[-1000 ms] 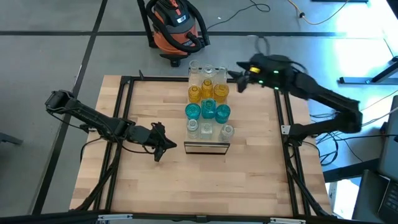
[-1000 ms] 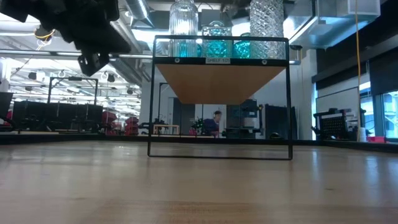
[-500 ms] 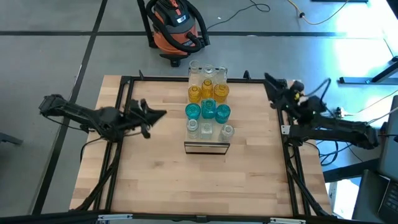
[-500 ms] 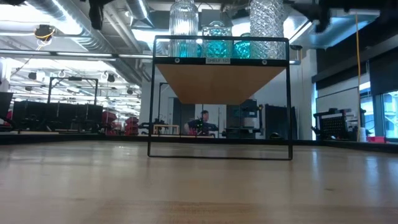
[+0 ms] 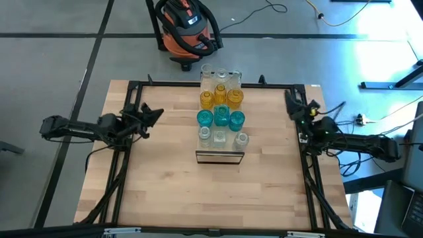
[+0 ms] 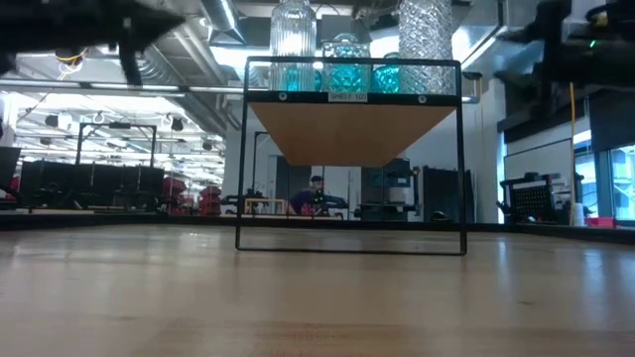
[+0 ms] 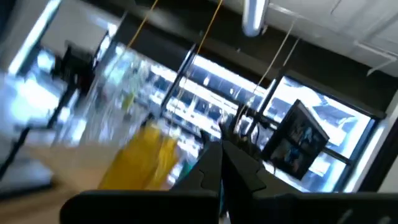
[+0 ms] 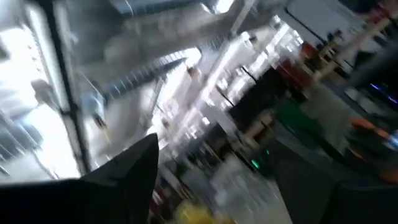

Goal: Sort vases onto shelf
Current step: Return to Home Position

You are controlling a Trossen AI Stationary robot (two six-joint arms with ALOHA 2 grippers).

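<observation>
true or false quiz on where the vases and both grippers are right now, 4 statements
1. All the vases stand on the shelf; none on the table. True.
2. The teal vases form the row nearest the orange vacuum. False: clear vases fill that row; the teal ones sit between the yellow vases and another clear row.
3. The left gripper holds a yellow vase. False: it holds nothing, off to the shelf's left.
4. The right gripper is near the table's right edge, apart from the shelf. True.

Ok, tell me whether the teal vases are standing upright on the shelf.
Upright: from above, all three teal vases show round mouths facing up on the shelf.
</observation>
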